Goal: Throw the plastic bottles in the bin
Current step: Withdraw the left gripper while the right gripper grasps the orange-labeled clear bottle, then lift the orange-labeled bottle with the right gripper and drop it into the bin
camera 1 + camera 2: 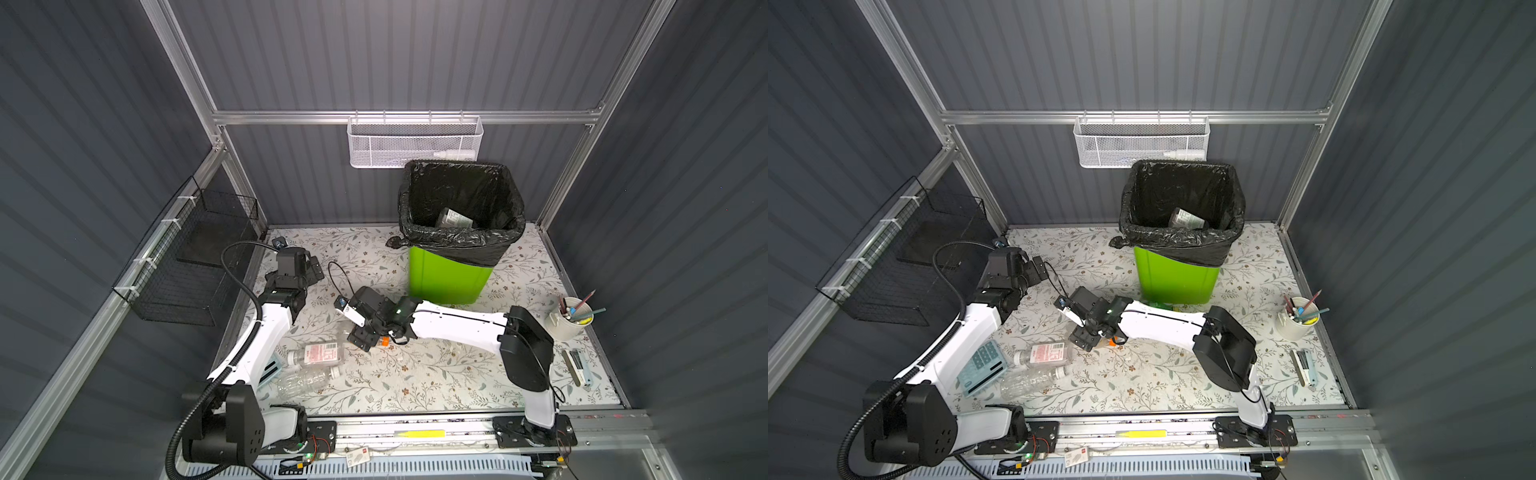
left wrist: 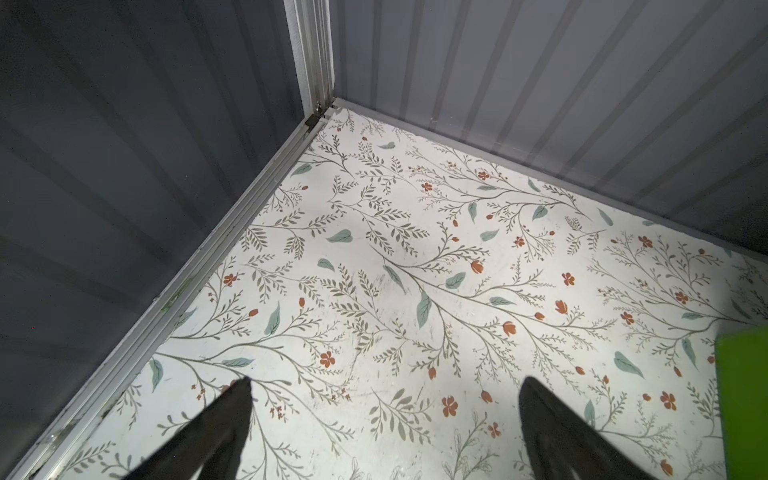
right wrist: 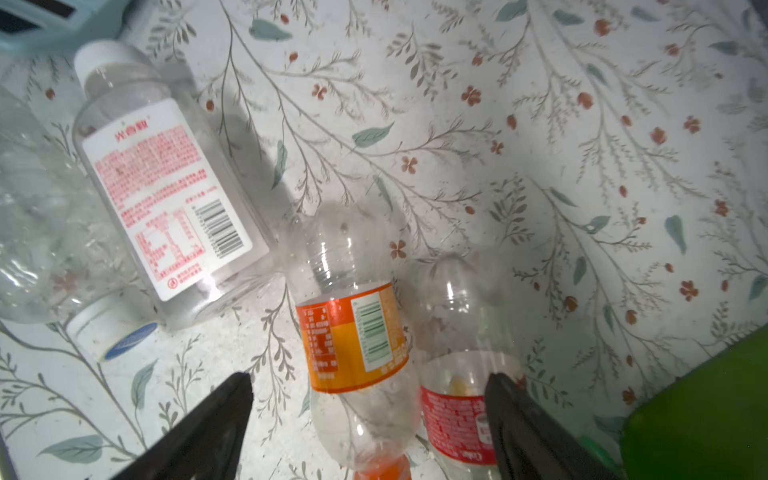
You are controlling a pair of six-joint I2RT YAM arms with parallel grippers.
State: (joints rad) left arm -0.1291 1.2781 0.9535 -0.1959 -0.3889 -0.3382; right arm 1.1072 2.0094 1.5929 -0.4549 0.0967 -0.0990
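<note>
1. Right gripper (image 3: 370,376) of mine hangs low over the floral table (image 3: 540,145), jaws spread wide and gripping nothing. The orange-labelled bottle (image 3: 353,332) lies on its side between the fingers.
2. The red-labelled bottle (image 3: 453,411) lies just beside it, partly behind one finger; I cannot tell if they touch.
3. The white-labelled bottle (image 3: 166,199) and the crumpled clear bottle (image 3: 33,216) lie nearby.
4. My left gripper (image 2: 385,380) gapes fully, empty, above bare table.
5. The bin (image 1: 446,274) stands at the back, with one bottle inside (image 1: 455,218).
</note>
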